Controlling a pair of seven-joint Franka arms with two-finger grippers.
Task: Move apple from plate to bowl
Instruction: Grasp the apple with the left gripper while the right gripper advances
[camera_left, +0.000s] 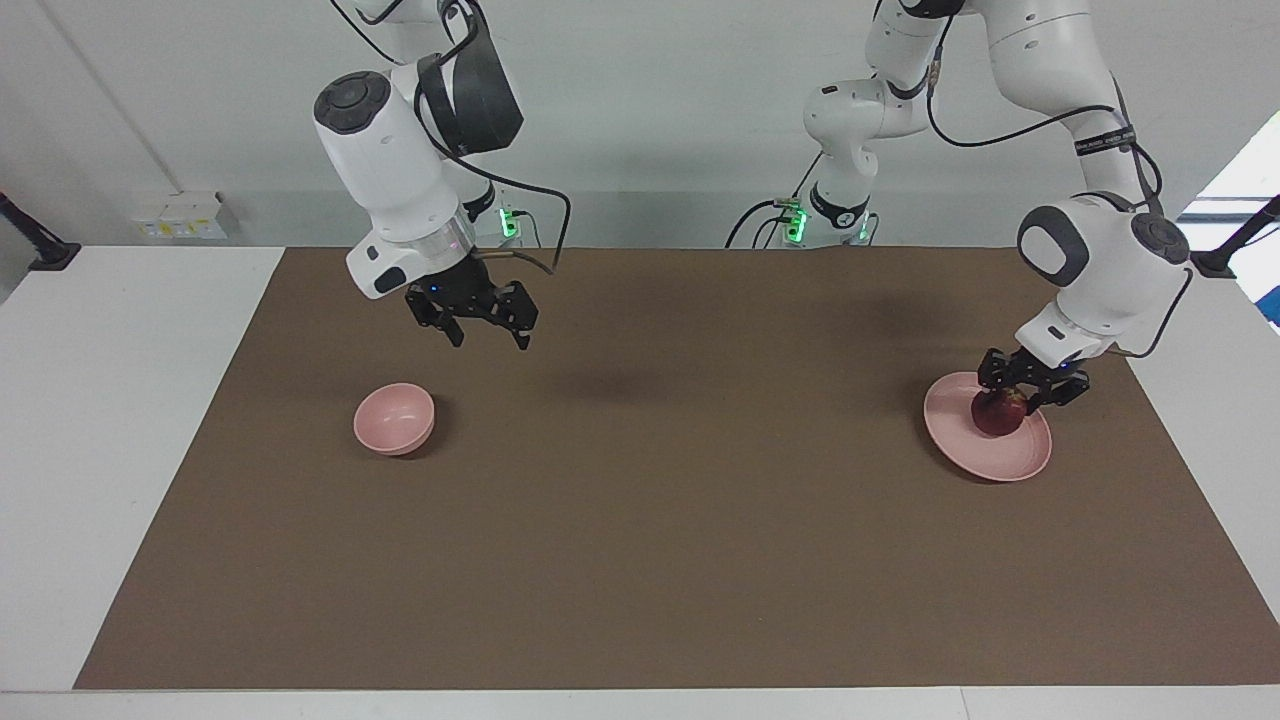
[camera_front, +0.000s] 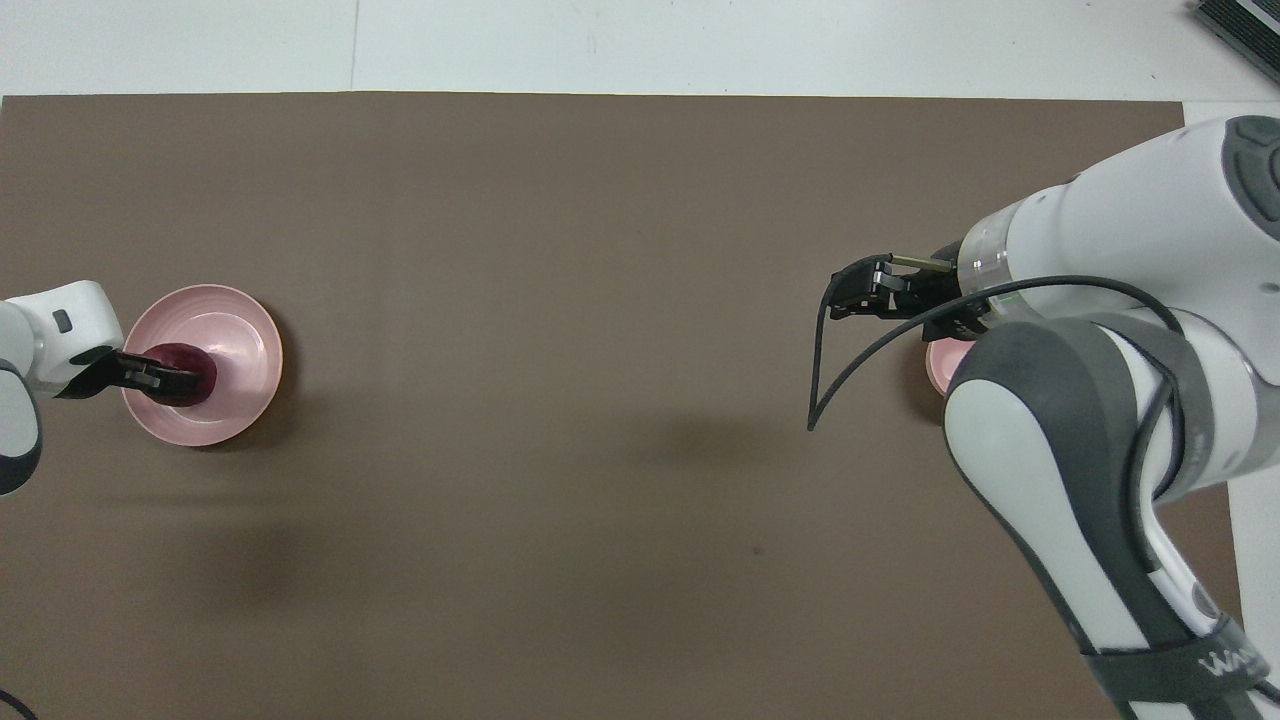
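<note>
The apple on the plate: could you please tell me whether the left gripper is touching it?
Cannot be told: the facing view shows the left gripper down around the apple, but not whether its fingers press it.

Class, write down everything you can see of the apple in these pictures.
The apple is small, round and dark red, with a lighter patch on its top. It sits on the pale pink plate, toward the plate's edge nearer the robots, at the left arm's end of the table. The left gripper is down over it, its black fingers set on either side of the fruit. Whether they press it cannot be told. In the overhead view the gripper hides part of the apple.
</note>
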